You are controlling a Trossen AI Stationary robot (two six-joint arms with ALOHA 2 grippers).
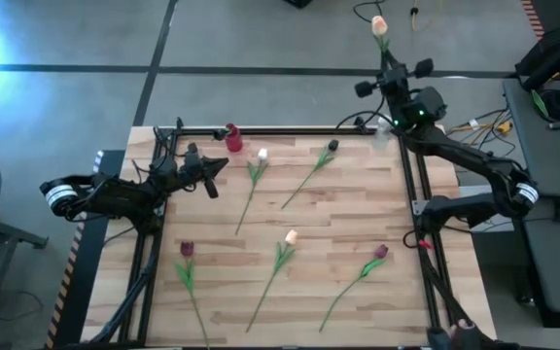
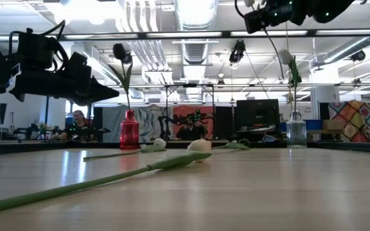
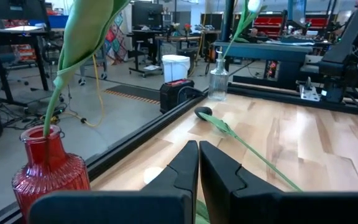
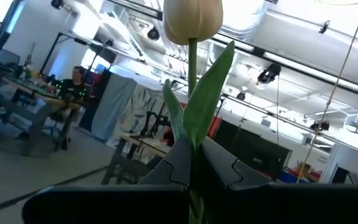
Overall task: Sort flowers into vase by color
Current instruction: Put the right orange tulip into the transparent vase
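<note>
My right gripper (image 1: 388,60) is raised beyond the table's far right corner, shut on a pale tulip (image 4: 193,18). A clear vase (image 2: 296,130) at that corner holds another pale tulip (image 2: 286,57). The red vase (image 1: 232,138) on the far edge holds a dark tulip (image 2: 119,51). My left gripper (image 3: 198,163) is shut, touches nothing and hovers just to the near-left of the red vase (image 3: 45,171). On the table lie a white tulip (image 1: 262,154), a dark one (image 1: 332,146), a peach one (image 1: 291,236) and two maroon ones (image 1: 187,249) (image 1: 381,251). My right gripper pinches the pale tulip's stem (image 4: 193,134) between its two fingers, just below the leaves and well below the head. The tulip stands upright, lifted clear, with head and leaf above the fingers. The stem below the fingers shows in the right wrist view.
A black frame rail (image 1: 290,131) runs along the table's far edge, with more rails down both sides. Beyond the table are benches, monitors and a seated person (image 2: 79,122). Bare wood (image 1: 231,282) lies between the loose tulips.
</note>
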